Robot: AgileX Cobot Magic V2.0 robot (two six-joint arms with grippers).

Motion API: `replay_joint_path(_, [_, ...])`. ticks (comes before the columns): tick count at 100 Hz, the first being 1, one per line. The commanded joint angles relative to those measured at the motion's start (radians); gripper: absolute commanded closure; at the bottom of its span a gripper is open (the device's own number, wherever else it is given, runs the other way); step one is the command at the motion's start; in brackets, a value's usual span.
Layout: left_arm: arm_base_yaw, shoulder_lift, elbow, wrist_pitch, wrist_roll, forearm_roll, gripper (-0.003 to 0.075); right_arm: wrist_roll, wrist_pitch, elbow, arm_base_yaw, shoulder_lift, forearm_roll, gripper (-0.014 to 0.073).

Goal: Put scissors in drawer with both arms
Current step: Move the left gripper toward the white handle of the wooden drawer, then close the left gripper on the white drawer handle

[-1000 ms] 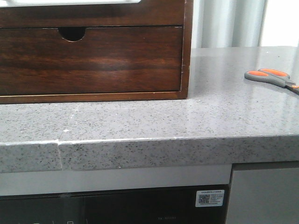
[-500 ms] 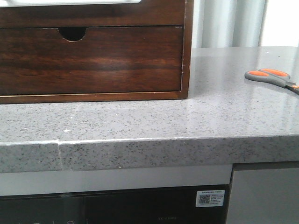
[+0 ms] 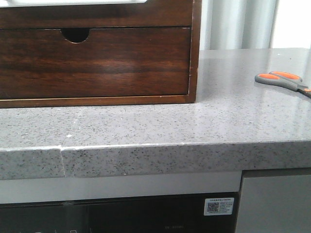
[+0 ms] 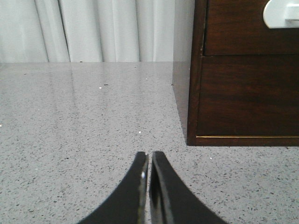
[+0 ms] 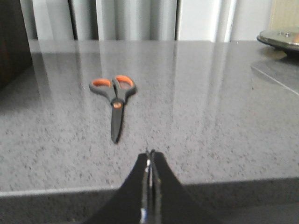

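A grey speckled stone countertop [image 3: 160, 126] carries everything. At its left stands a dark wooden case [image 3: 194, 48] holding the drawer [image 3: 97, 63], fully closed, its half-round finger notch [image 3: 75, 34] at the top edge. Well apart to the right lie the scissors [image 3: 283, 81], flat on the stone, blades closed. The left gripper [image 4: 149, 161] hangs near the case's corner, fingers pressed together and empty; the right gripper [image 5: 149, 158] faces the scissors, likewise closed on nothing. Nothing is begun: next, the left fingers must hook the notch and pull, while the right must spread before grasping.
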Motion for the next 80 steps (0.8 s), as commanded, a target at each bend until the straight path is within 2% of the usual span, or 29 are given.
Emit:
replay_joint_path(1, [0.0,-0.033,0.021,-0.098,0.002,-0.007,0.0739,-0.012,-0.138,0.031,-0.007,-0.029,0.017,0.0659])
replay_joint_path(17, [0.0,-0.033,0.02,-0.149,0.002,-0.12,0.074,-0.01,-0.191,0.031,-0.007,-0.029,0.018,0.0659])
replay_joint_path(31, [0.0,-0.033,-0.003,-0.171,0.002,-0.12,0.074,0.003,-0.166,0.026,-0.002,-0.029,0.037,0.0659])
replay_joint_path(44, [0.0,-0.032,-0.086,-0.116,0.011,-0.115,0.074,0.003,-0.074,-0.02,-0.002,-0.02,0.061,0.0659])
replay_joint_path(62, [0.0,0.022,-0.236,0.003,0.011,-0.01,0.074,0.003,-0.008,-0.104,0.012,0.051,0.061,0.0659])
replay_joint_path(80, [0.0,0.115,-0.322,0.009,0.011,0.0,0.074,0.003,0.078,-0.232,0.037,0.186,0.066,0.0659])
